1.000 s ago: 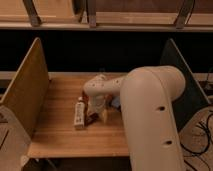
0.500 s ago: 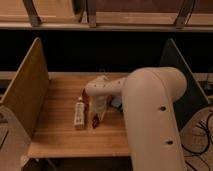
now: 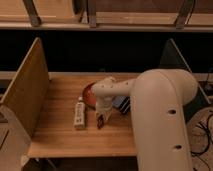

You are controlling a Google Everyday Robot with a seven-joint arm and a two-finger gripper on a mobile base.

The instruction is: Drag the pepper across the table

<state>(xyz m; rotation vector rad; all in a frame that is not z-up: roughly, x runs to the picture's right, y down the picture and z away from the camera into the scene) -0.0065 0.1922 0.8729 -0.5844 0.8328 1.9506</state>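
The pepper (image 3: pixel 100 121), a small dark red-brown piece, lies on the light wooden table (image 3: pixel 65 137) just right of the white tube. My gripper (image 3: pixel 102 117) reaches down from the white arm right over it, fingers shut on the pepper, which shows only partly below the fingertips. The bulky white arm fills the right side of the view and hides the table behind it.
A white oblong tube (image 3: pixel 79 113) lies left of the gripper. An orange-red round dish (image 3: pixel 89 95) sits behind it, partly hidden by the arm. A dark flat object (image 3: pixel 120 104) lies right of the wrist. Upright wooden panels (image 3: pixel 26 90) stand at both table ends.
The gripper has come down onto the pepper and its fingers have closed; the arm has also shifted to the right.
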